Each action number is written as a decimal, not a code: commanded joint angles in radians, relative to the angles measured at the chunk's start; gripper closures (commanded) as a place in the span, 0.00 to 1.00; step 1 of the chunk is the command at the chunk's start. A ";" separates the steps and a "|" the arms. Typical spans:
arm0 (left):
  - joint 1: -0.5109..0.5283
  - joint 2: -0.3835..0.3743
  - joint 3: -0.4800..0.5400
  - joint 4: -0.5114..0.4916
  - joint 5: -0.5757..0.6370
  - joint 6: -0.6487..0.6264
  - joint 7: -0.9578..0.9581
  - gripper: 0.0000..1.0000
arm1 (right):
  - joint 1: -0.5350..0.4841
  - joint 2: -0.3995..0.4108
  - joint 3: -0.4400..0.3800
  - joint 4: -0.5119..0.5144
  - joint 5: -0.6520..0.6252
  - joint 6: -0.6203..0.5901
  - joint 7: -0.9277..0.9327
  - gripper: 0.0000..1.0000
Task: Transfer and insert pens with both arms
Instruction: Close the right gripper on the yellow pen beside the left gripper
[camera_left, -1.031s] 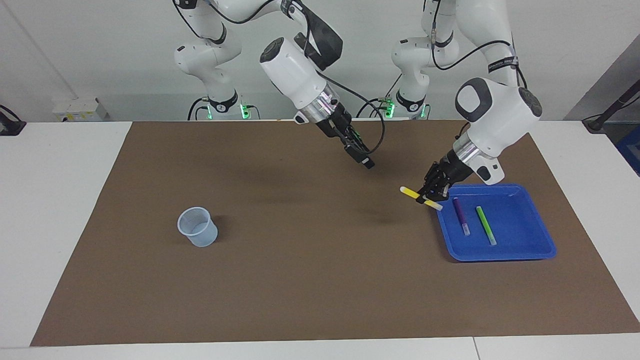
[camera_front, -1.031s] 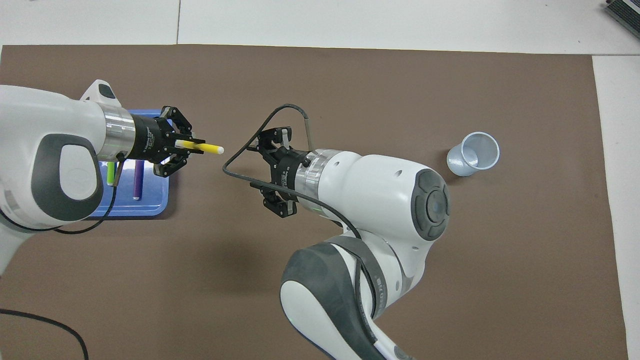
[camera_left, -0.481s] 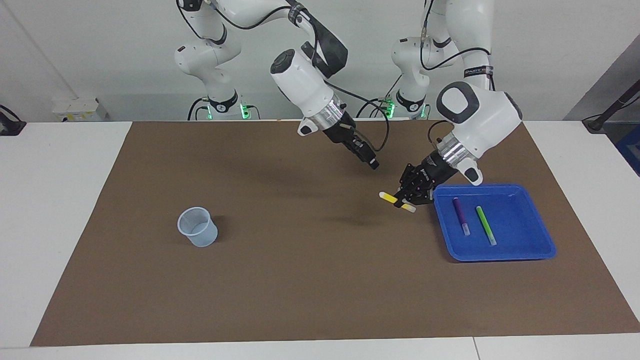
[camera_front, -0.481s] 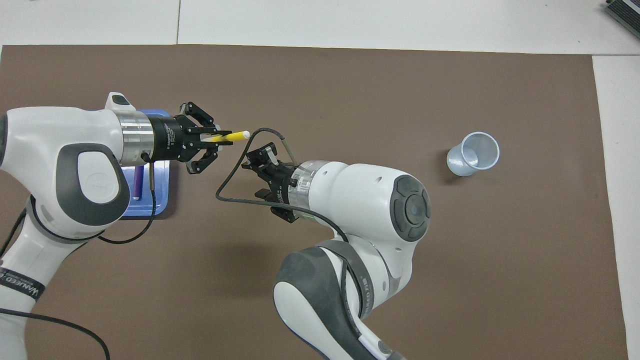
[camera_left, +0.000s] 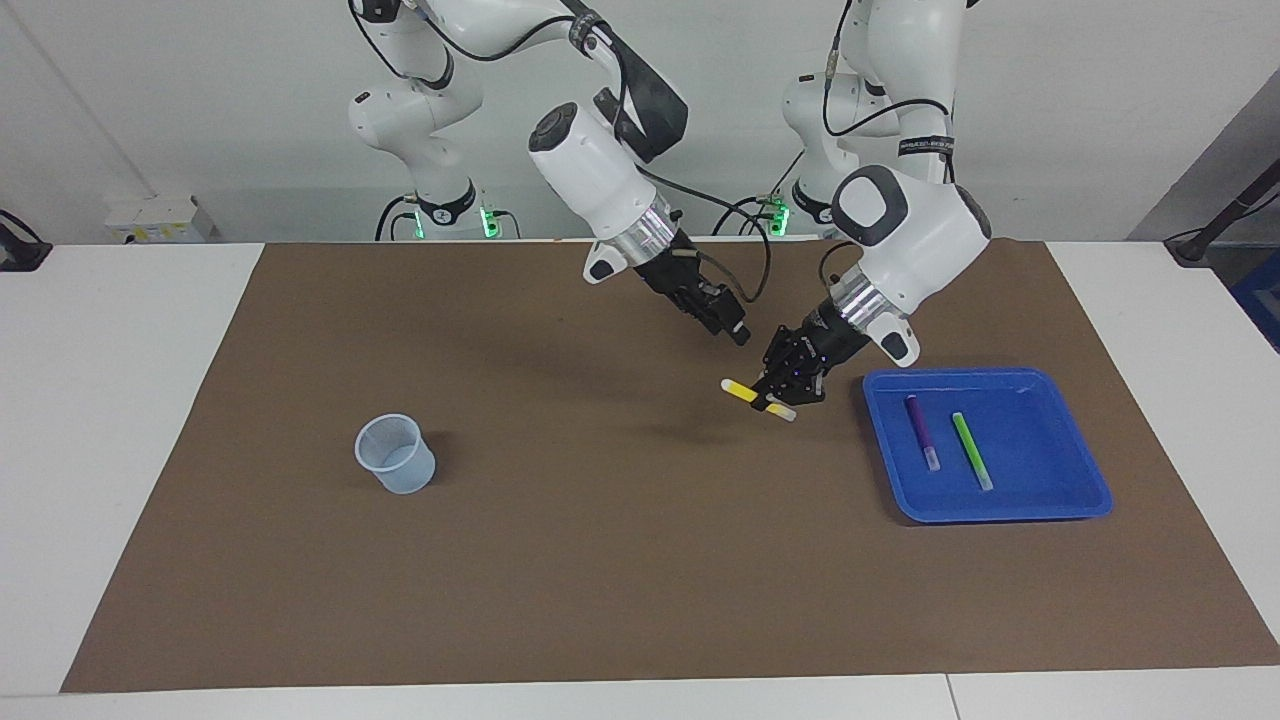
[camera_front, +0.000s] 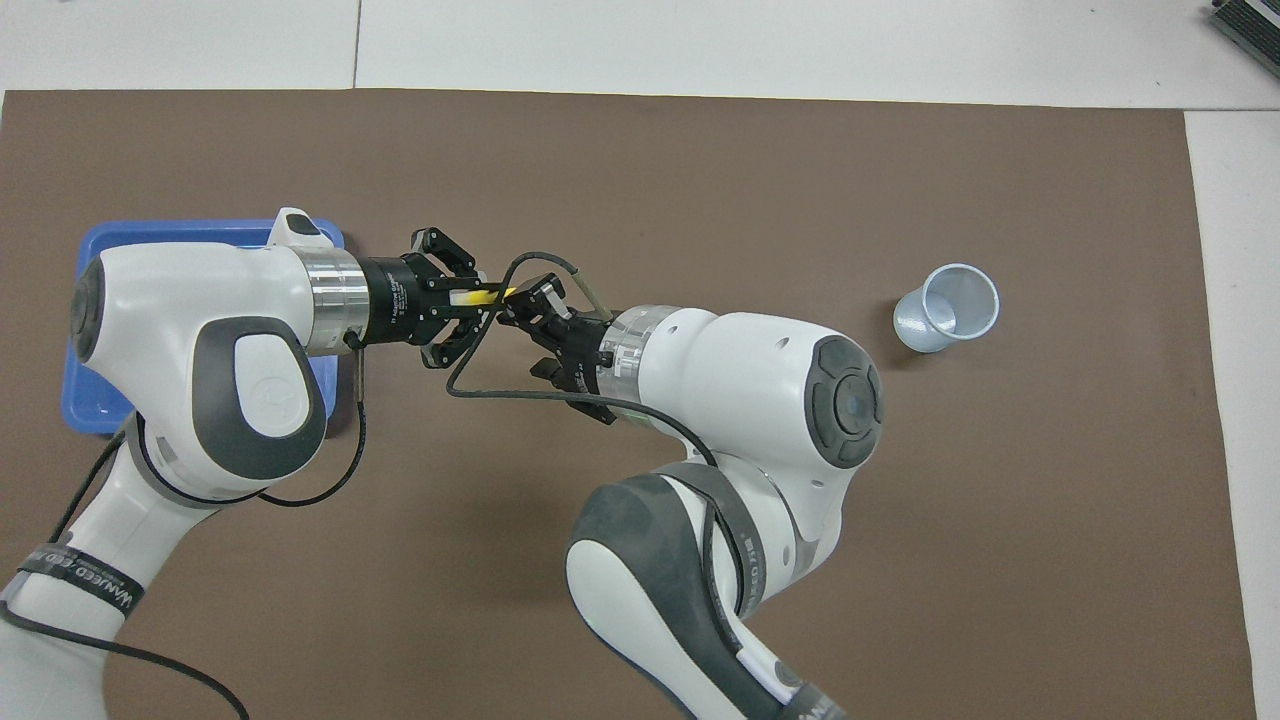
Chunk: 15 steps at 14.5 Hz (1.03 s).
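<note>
My left gripper (camera_left: 773, 397) (camera_front: 478, 300) is shut on the yellow pen (camera_left: 738, 390) (camera_front: 487, 296) and holds it tilted above the brown mat, beside the blue tray (camera_left: 1005, 515) (camera_front: 100, 250). The pen's free end points toward my right gripper (camera_left: 737, 333) (camera_front: 535, 330). That gripper hangs open just off that end, and the facing view shows a small gap between them. The purple pen (camera_left: 921, 432) and the green pen (camera_left: 971, 450) lie in the tray. In the overhead view the left arm covers them.
A pale translucent cup (camera_left: 396, 454) (camera_front: 948, 307) stands upright on the mat toward the right arm's end of the table. A black cable loops off the right wrist close to the pen.
The left gripper has carried the yellow pen away from the tray toward the table's middle. The right gripper has shifted a little to meet the pen's free end.
</note>
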 joint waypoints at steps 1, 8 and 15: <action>-0.020 -0.048 0.013 -0.046 -0.021 -0.033 -0.006 1.00 | -0.027 -0.001 0.006 -0.014 0.004 0.002 -0.056 0.38; -0.037 -0.059 0.011 -0.029 -0.064 -0.118 -0.003 1.00 | -0.048 0.015 0.008 -0.036 0.006 0.002 -0.099 0.40; -0.041 -0.062 0.013 -0.035 -0.064 -0.110 -0.001 1.00 | -0.047 0.023 0.008 -0.036 0.006 0.001 -0.100 0.84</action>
